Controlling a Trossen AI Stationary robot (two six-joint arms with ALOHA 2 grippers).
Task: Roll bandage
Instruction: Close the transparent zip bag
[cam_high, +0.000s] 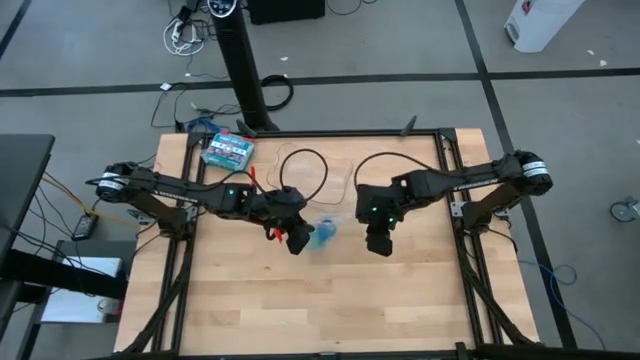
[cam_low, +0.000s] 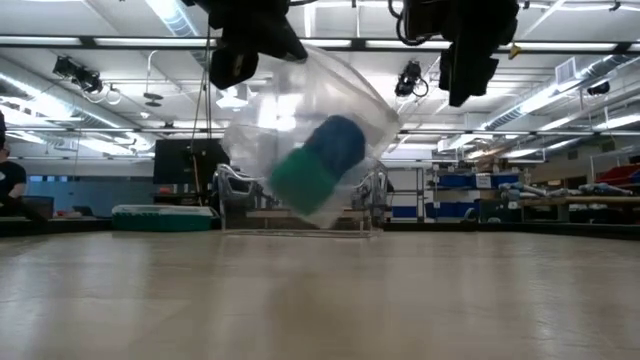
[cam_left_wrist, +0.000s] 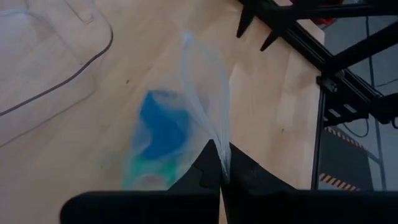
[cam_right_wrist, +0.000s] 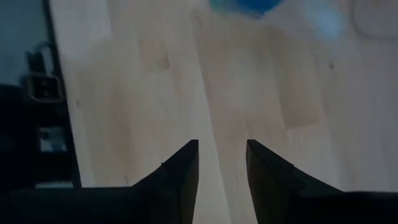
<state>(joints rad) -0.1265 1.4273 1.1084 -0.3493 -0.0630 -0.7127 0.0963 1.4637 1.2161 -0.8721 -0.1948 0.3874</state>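
The bandage – a soft, light blue roll – hangs in a clear bag mid-table, pinched by the clenched left gripper; right gripper released, empty. Bag looks slippery – better to grasp the roll itself.

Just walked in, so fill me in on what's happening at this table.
The left gripper is shut on a clear plastic bag, holding it up off the wooden table. Inside the bag sit the blue bandage as a small roll and a teal-green roll. The right gripper hangs open and empty just beside the bag, above the table. A green-and-white box lies near the table's far left corner, next to a clear tray.
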